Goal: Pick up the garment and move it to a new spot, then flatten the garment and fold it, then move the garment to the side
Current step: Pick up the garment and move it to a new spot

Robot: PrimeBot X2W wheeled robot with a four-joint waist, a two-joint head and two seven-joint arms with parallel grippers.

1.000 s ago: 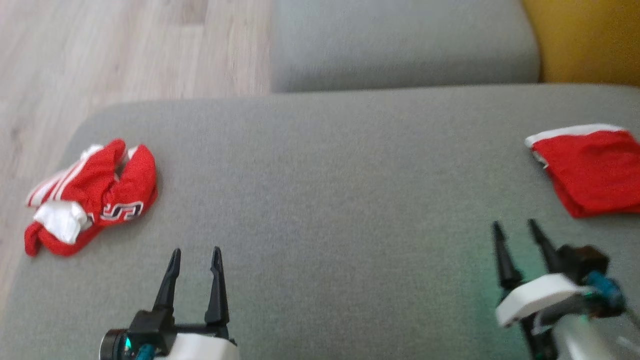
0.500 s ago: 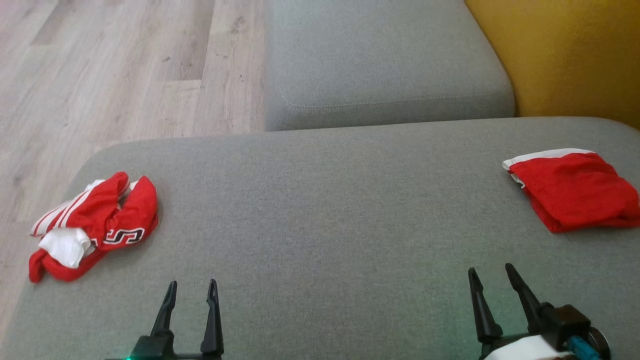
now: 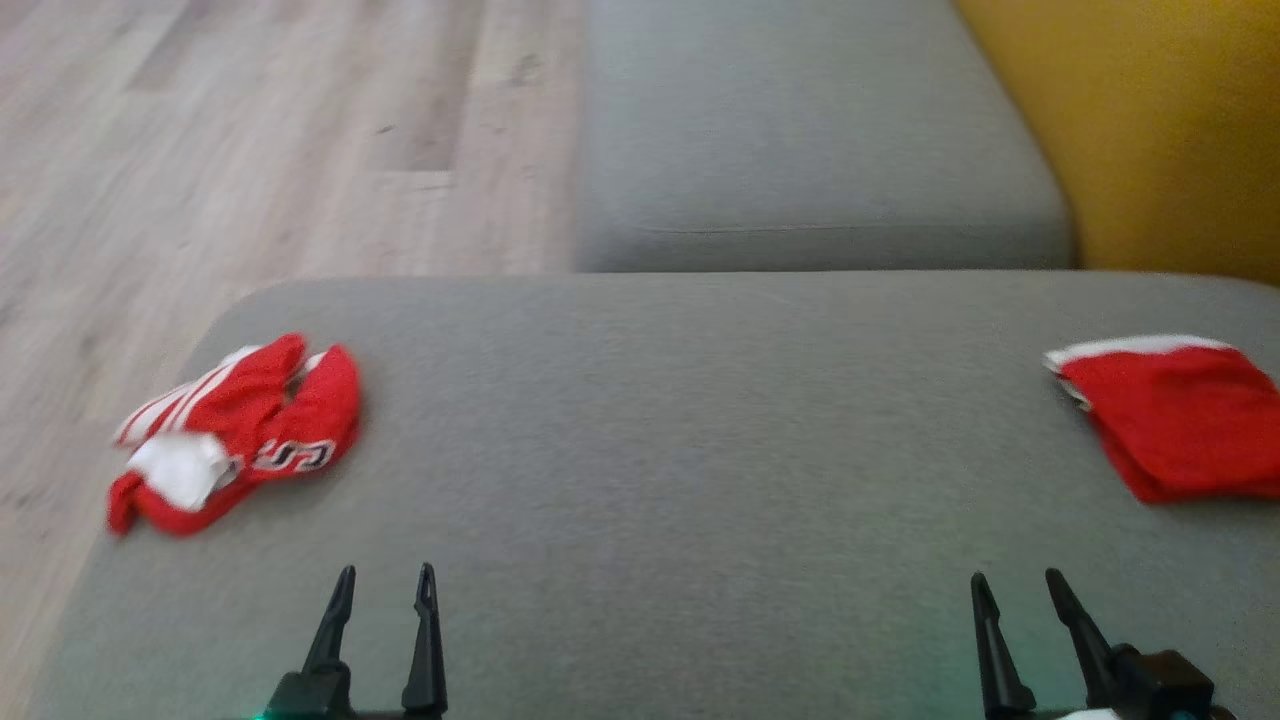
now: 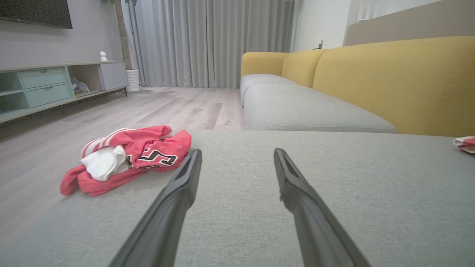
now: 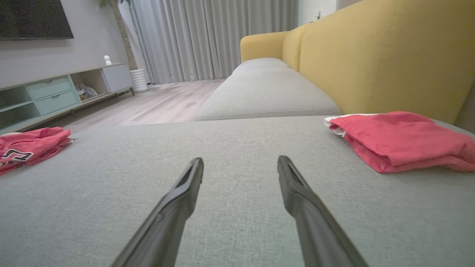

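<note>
Both pincers are seen spread w/ nothing btwn the fingers: left gripper (image 3: 386, 572) low at the near edge of the grey cushion (image 3: 680, 450), right gripper (image 3: 1015, 577) likewise on the other side. The crumpled garment (image 3: 235, 430), red w/ white stripes & lettering, is bunched at the cushion's left end, close to the edge above the wood floor (image 3: 150, 200). A folded red piece (image 3: 1175, 425) is laid at the far right, well apart, & is best left alone.

The step in hand is judged to be the pick-up, not yet begun. The left arm is the nearer one, so it is prob. the one to be used. The heap is best approached from above & from the cushion's inner side, so that cloth is not shoved off the edge. The raised red ridge is to be pinched rather than the loose white flap, as one thin layer can be expected to slip. The fingers are to be pressed slightly into the soft cushion before being closed. The lift is to be made high enough for hanging ends to clear, then the garment is to be set mid-cushion, where room for flattening is had
</note>
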